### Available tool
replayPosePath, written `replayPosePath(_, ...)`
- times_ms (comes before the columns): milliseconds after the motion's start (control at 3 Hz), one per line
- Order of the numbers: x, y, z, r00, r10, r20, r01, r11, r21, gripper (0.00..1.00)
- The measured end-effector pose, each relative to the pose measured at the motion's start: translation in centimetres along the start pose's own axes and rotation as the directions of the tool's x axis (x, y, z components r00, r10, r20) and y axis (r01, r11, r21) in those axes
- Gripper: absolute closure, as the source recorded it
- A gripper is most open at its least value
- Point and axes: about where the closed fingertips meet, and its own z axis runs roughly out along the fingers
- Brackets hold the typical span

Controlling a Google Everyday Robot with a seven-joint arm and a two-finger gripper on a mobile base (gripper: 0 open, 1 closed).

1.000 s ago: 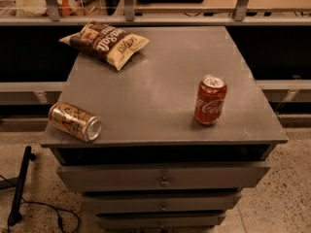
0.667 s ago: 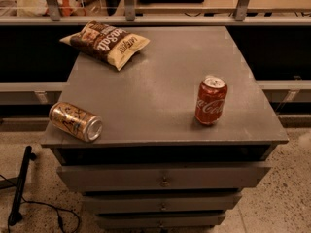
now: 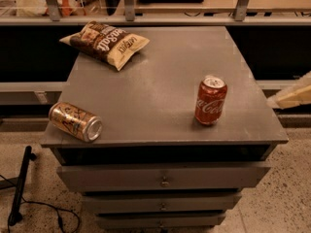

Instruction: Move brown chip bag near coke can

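Observation:
The brown chip bag (image 3: 106,43) lies flat at the far left corner of the grey cabinet top (image 3: 160,91), its cream end pointing toward the middle. The coke can (image 3: 211,101) stands upright near the front right of the top, far from the bag. My gripper (image 3: 293,96) shows only as a pale shape at the right edge of the view. It is beyond the cabinet's right side, level with the coke can and apart from it. It holds nothing that I can see.
A gold-tan can with dark markings (image 3: 76,122) lies on its side at the front left corner. Drawers (image 3: 164,181) run below the top. A shelf and rail (image 3: 146,19) run behind the cabinet. A black stand and cable (image 3: 19,191) are on the floor at left.
The bag and both cans have not moved. The pale gripper shape at the right edge reaches slightly further into view.

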Motion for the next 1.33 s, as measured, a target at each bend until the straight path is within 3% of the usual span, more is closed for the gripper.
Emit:
replayPosePath(333,-0.9,-2.7,1.9,0.996,-0.055,0.075,0.049,0.9959,0.076,0.0)
replayPosePath(667,-1.9,-4.1,4.1,0.985,-0.126,0.117,0.113,0.9873,0.112,0.0)
replayPosePath(1333,-4.3,-4.8,10.5,0.944,-0.253,0.213,0.224,0.963,0.151,0.0)
